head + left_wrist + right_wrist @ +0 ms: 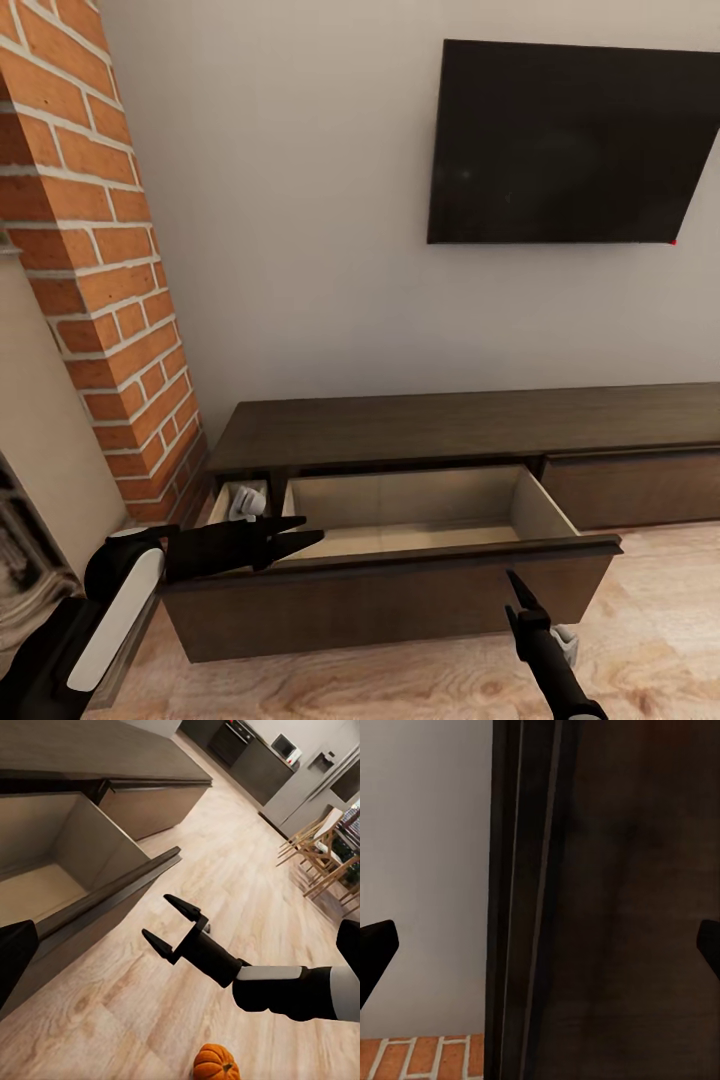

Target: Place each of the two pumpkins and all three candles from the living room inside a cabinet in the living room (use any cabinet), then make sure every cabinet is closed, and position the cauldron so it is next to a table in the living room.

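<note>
A flat black television screen (570,140) hangs on the pale grey wall (300,200), beside a red brick column (100,270). Light wood-plank flooring (225,870) runs toward pale wooden chairs (319,847) and dark kitchen units (251,757).

A home living room: wall-mounted television (570,140), long low cabinet (450,425), brick chimney (95,260), wooden floor (247,870).

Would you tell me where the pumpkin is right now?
In the left wrist view, one pumpkin sits on the wooden floor, near the right gripper and outside the open drawer.
</note>
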